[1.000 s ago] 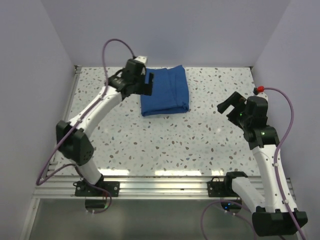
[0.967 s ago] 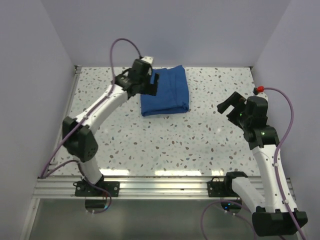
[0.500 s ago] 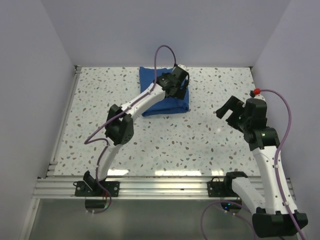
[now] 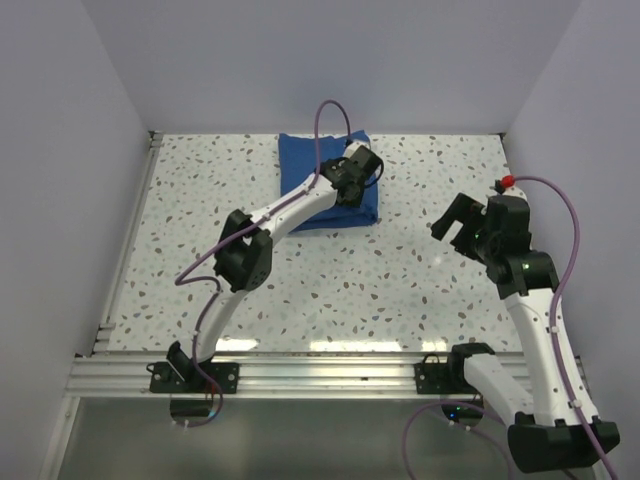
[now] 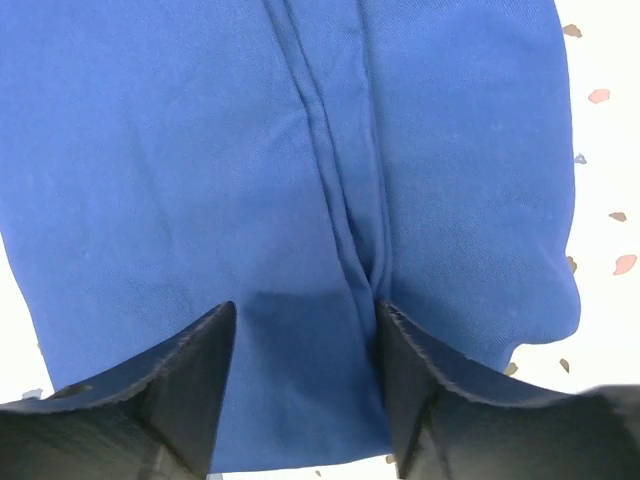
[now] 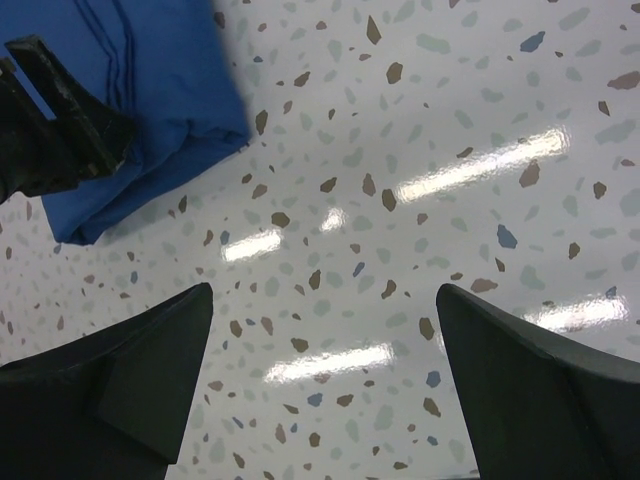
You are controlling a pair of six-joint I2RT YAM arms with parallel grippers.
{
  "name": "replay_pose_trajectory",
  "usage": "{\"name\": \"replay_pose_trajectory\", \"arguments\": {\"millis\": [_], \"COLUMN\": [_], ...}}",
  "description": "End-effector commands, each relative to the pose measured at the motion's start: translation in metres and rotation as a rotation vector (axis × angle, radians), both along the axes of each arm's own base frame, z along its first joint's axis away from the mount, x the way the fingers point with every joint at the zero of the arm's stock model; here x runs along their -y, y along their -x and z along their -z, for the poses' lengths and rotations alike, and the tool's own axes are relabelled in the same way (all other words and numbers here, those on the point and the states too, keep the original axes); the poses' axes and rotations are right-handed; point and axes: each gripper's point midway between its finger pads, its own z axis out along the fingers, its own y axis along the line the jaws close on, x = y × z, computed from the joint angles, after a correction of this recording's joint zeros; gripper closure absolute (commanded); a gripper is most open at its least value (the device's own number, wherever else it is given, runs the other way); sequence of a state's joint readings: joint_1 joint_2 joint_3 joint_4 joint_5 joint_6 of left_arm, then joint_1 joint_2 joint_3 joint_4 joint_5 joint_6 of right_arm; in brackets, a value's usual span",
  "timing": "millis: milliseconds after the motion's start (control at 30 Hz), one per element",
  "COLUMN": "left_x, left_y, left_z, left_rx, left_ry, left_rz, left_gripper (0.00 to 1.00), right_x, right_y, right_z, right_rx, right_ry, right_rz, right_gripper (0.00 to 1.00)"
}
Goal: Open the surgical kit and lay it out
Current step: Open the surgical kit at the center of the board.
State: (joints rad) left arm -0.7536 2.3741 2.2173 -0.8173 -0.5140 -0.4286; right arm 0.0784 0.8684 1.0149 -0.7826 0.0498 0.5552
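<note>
A: Item one, far left?

B: White speckled terrazzo table, with a silver aluminium rail along its near edge. Both arm bases are bolted to that rail.

A: Next entry.

B: Left arm, white and black, reaching from the near left corner to the far middle. A thin purple cable loops above its wrist.

A: Left gripper?

B: Left gripper is low over the cloth, partly spread. Its black fingers stand one on each side of a raised fold line. Nothing is pinched between them.

A: The kit itself?

B: Royal-blue cloth wrap, folded into a thick rectangle. It lies flat at the far middle of the table, close to the back wall. Several creases run along its length. What it wraps cannot be seen.

A: Right side?

B: Right arm, same make, rising from the near right corner, with a small red cap at its wrist. Right gripper is spread wide and holding nothing. It hangs above bare table, well apart from the wrap. The wrap's near right corner shows at the top left of the right wrist view.
</note>
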Motion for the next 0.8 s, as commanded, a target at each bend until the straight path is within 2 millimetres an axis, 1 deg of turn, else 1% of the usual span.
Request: {"name": "replay_pose_trajectory", "arguments": {"millis": [0,33,67,133,167,200,233,267,333,367,433,467,500,533,567,600,633,667,700,733,767], "left_x": [-0.024,-0.027,-0.028,-0.032,-0.032,-0.035,-0.036,-0.039,-0.046,-0.055,-0.077,-0.093,-0.119,-0.134,-0.159,-0.193,-0.21,-0.234,-0.267,-0.286,-0.315], "left_y": [-0.004,-0.004,-0.005,-0.008,-0.009,-0.011,-0.012,-0.014,-0.017,-0.016,-0.017,-0.009,-0.011,-0.009,0.004,0.003,0.006,0.021,0.023,0.034,0.042], "left_z": [0.01,0.012,0.012,0.011,0.005,0.0,-0.005,-0.022,-0.047,-0.074,-0.101,-0.125,-0.134,-0.143,-0.156,-0.162,-0.171,-0.176,-0.179,-0.195,-0.178], "left_rx": [-0.013,-0.021,-0.025,-0.027,-0.018,-0.01,0.001,0.034,0.083,0.129,0.175,0.203,0.213,0.225,0.235,0.249,0.275,0.283,0.297,0.341,0.319], "left_ry": [-0.056,-0.06,-0.052,-0.043,-0.036,-0.034,-0.029,-0.018,-0.008,0.001,0.017,0.036,0.045,0.064,0.077,0.08,0.096,0.102,0.098,0.118,0.085], "left_rz": [-0.072,-0.076,-0.077,-0.086,-0.085,-0.092,-0.098,-0.107,-0.127,-0.148,-0.195,-0.218,-0.266,-0.297,-0.326,-0.389,-0.417,-0.443,-0.51,-0.545,-0.606], "left_gripper": [0.41,0.46,0.59,0.75,0.98,1.0,1.0,1.0,1.0,1.0,1.0,1.0,1.0,1.0,1.0,1.0,1.0,1.0,1.0,1.0,0.85], "right_x": [0.003,0.002,0.003,0.002,0.001,0.001,0.001,0.001,-0.001,-0.004,-0.009,-0.014,-0.018,-0.023,-0.033,-0.04,-0.048,-0.054,-0.068,-0.077,-0.099], "right_y": [-0.001,-0.001,-0.002,-0.002,-0.003,-0.004,-0.004,-0.005,-0.009,-0.011,-0.022,-0.027,-0.032,-0.045,-0.052,-0.062,-0.078,-0.087,-0.097,-0.115,-0.123], "right_z": [-0.011,-0.011,-0.011,-0.012,-0.012,-0.012,-0.013,-0.013,-0.014,-0.015,-0.019,-0.022,-0.022,-0.025,-0.026,-0.037,-0.03,-0.03,-0.047,-0.027,-0.044], "right_rx": [0.022,0.022,0.024,0.024,0.026,0.026,0.029,0.032,0.033,0.037,0.048,0.056,0.054,0.059,0.054,0.078,0.054,0.05,0.081,0.018,0.036], "right_ry": [0.031,0.035,0.035,0.038,0.038,0.038,0.038,0.038,0.035,0.028,0.019,0.005,-0.004,-0.01,-0.043,-0.059,-0.073,-0.084,-0.106,-0.096,-0.07], "right_rz": [-0.007,-0.008,-0.007,-0.01,-0.011,-0.011,-0.013,-0.013,-0.016,-0.027,-0.043,-0.063,-0.082,-0.093,-0.136,-0.16,-0.183,-0.198,-0.246,-0.27,-0.345], "right_gripper": [0.01,0.01,0.01,0.01,0.01,0.01,0.01,0.01,0.01,0.01,0.01,0.01,0.01,0.01,0.01,0.01,0.01,0.01,0.02,0.03,0.06]}}
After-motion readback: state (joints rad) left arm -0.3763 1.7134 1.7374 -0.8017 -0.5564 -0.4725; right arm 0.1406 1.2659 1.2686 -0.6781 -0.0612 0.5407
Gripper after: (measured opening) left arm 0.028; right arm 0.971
